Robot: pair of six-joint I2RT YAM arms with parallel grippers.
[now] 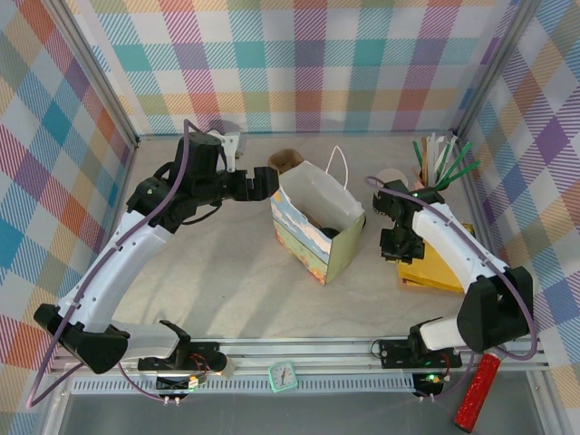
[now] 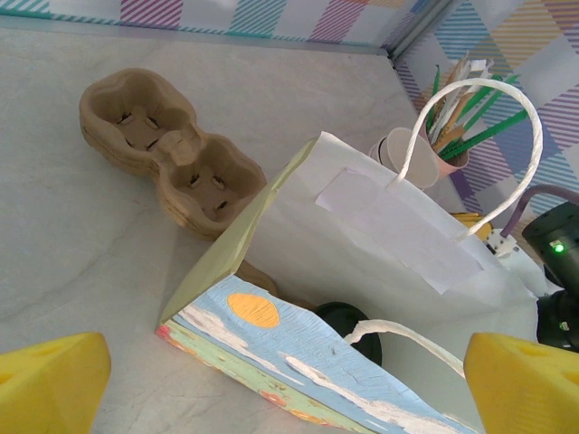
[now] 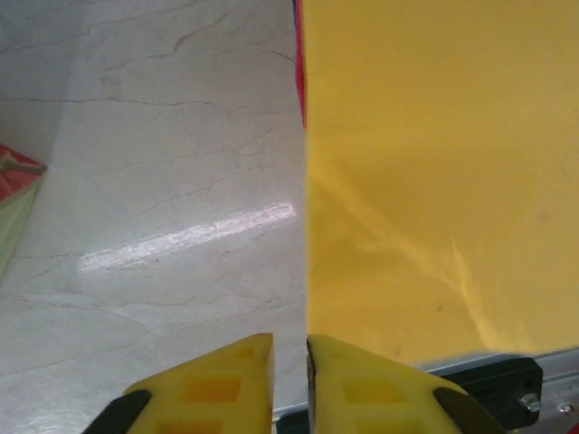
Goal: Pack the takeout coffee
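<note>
Reaching in a long arc, the left arm holds the left gripper (image 1: 270, 181) beside the rim of the paper bag (image 1: 299, 231), fingers spread wide and empty — the takeout coffee (image 2: 346, 322) stands inside the bag, black lid showing. The right arm bends at the elbow, the right gripper (image 3: 289, 375) aimed down at the edge of a yellow sheet (image 3: 434, 181) on the table (image 3: 163, 136), fingers closed on nothing.

Bright even light, faint soft shadows, a white glare streak on the table (image 3: 190, 237), fingers (image 2: 50, 384) slightly blurred.
</note>
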